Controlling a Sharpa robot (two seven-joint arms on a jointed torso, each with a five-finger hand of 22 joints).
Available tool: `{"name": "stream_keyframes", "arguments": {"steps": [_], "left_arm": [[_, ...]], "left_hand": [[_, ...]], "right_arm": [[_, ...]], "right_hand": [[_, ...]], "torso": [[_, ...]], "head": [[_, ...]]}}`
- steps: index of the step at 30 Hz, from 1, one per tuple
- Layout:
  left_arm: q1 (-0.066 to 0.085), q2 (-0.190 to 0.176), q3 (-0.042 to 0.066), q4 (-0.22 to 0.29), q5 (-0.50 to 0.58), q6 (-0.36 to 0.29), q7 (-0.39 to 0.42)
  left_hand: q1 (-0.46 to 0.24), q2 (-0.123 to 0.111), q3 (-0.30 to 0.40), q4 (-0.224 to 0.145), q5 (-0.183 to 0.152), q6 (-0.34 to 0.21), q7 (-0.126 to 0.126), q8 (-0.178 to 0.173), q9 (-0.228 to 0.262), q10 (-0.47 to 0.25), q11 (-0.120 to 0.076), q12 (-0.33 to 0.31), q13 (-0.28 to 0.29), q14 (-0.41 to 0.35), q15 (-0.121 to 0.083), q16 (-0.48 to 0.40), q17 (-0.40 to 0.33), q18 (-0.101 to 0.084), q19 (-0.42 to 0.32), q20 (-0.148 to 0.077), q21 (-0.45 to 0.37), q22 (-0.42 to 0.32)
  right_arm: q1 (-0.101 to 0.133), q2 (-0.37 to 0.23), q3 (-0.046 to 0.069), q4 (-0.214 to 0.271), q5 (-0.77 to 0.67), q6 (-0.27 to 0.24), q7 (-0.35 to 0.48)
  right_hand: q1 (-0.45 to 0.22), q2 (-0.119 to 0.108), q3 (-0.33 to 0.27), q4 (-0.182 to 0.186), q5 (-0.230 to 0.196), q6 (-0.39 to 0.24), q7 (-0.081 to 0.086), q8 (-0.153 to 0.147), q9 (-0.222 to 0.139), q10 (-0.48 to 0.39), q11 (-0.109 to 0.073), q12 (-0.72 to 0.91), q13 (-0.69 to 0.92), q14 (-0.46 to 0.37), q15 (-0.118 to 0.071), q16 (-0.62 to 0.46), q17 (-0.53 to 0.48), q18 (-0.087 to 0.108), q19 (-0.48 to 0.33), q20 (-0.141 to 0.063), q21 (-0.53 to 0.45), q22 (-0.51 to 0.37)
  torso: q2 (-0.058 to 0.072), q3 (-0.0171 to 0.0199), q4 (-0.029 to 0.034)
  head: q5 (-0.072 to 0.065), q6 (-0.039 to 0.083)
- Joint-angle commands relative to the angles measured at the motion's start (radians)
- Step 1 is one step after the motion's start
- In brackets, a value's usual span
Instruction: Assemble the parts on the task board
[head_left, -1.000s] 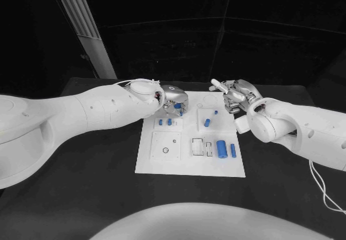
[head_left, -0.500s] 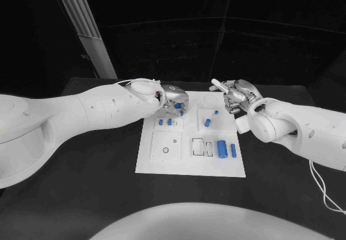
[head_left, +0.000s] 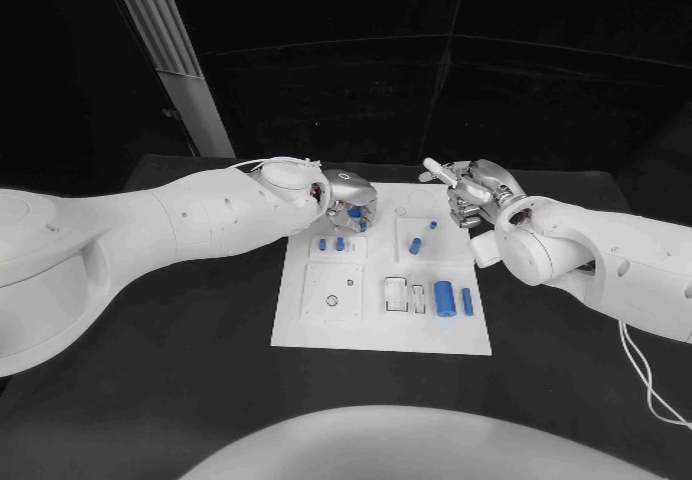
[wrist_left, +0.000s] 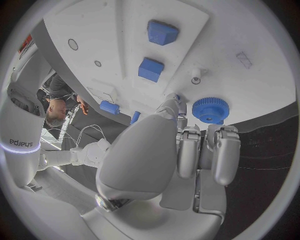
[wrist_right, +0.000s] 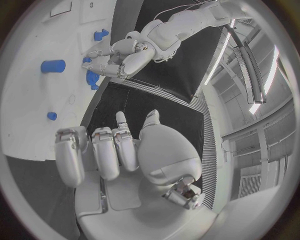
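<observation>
I see the task board (head_left: 378, 335) — a white rectangular plate lying flat in the middle of the black table. On its near right part a fat blue cylinder (head_left: 444, 298) lies on its side, with a thinner blue rod (head_left: 466, 301) just beside it. Further back, a small blue peg (head_left: 414, 245) stands upright, and two small blue pieces (head_left: 330, 243) sit side by side on the left. At the far left corner lies a blue gear (wrist_left: 209, 109) — round and toothed.
</observation>
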Motion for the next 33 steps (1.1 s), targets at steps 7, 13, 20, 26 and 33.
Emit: {"name": "stream_keyframes", "arguments": {"steps": [7,13,20,26,33], "left_arm": [[-0.006,-0.002,-0.005,-0.004,-0.02,0.044,-0.036],[-0.007,-0.001,-0.005,-0.006,-0.02,0.052,-0.033],[-0.008,0.001,-0.005,-0.009,-0.02,0.047,-0.03],[-0.009,0.001,-0.005,-0.008,-0.021,0.036,-0.026],[-0.009,-0.008,-0.005,-0.004,-0.021,-0.036,0.019]], "left_hand": [[0.001,-0.008,0.009,0.001,-0.006,-0.005,0.0,-0.005,-0.002,0.01,-0.002,-0.004,0.0,0.106,0.009,0.003,0.263,-0.007,0.105,0.008,0.004,0.263],[-0.004,0.002,0.02,0.003,-0.006,0.021,-0.006,0.005,-0.001,0.033,-0.009,-0.007,0.0,0.106,0.004,0.003,0.263,-0.007,0.105,0.009,0.004,0.263],[-0.007,0.012,0.032,0.0,-0.006,0.067,-0.013,0.023,0.005,0.071,-0.017,-0.006,0.001,0.106,-0.003,0.003,0.263,-0.007,0.105,0.006,0.004,0.263],[-0.006,0.011,0.039,-0.002,-0.006,0.087,-0.016,0.029,0.007,0.097,-0.019,-0.008,0.001,0.106,-0.005,0.003,0.263,-0.007,0.105,0.003,0.004,0.263],[-0.005,0.011,0.043,-0.002,-0.006,0.091,-0.016,0.029,0.006,0.105,-0.017,-0.012,0.0,0.106,-0.005,0.003,0.263,-0.007,0.105,0.002,0.004,0.263]], "right_arm": [[0.002,0.001,0.001,0.001,0.004,0.009,0.004],[0.002,0.001,0.001,0.002,0.004,0.008,0.004],[0.002,-0.001,0.001,0.003,0.004,0.007,0.004],[0.002,-0.002,0.001,0.003,0.004,0.007,0.003],[0.002,-0.003,0.001,0.001,0.004,0.007,0.002]], "right_hand": [[0.008,0.002,0.005,0.0,0.005,0.0,0.043,0.003,-0.001,0.094,-0.005,-0.003,0.252,0.108,-0.006,0.002,0.263,-0.007,0.104,-0.006,0.003,0.263],[0.008,0.002,0.005,0.0,0.005,0.0,0.043,0.003,-0.001,0.094,-0.005,-0.003,0.252,0.108,-0.006,0.002,0.263,-0.007,0.104,-0.006,0.003,0.263],[0.008,0.002,0.005,0.0,0.005,0.0,0.043,0.003,-0.002,0.094,-0.005,-0.003,0.252,0.108,-0.006,0.002,0.263,-0.007,0.104,-0.006,0.003,0.263],[0.008,0.002,0.005,0.0,0.005,0.0,0.043,0.003,-0.002,0.094,-0.005,-0.003,0.252,0.108,-0.006,0.002,0.263,-0.007,0.104,-0.006,0.003,0.263],[0.008,0.002,0.005,0.0,0.005,0.0,0.043,0.003,-0.002,0.094,-0.005,-0.003,0.252,0.108,-0.006,0.002,0.263,-0.007,0.104,-0.006,0.003,0.263]], "torso": [[0.0,-0.0001,-0.0007],[0.0,0.0004,-0.0008],[0.0,-0.0002,-0.0013],[0.0,-0.0001,0.0002],[0.0,-0.0001,0.0011]], "head": [[0.0,-0.002],[0.0,-0.001],[-0.002,-0.001],[-0.003,-0.002],[-0.003,-0.002]]}}
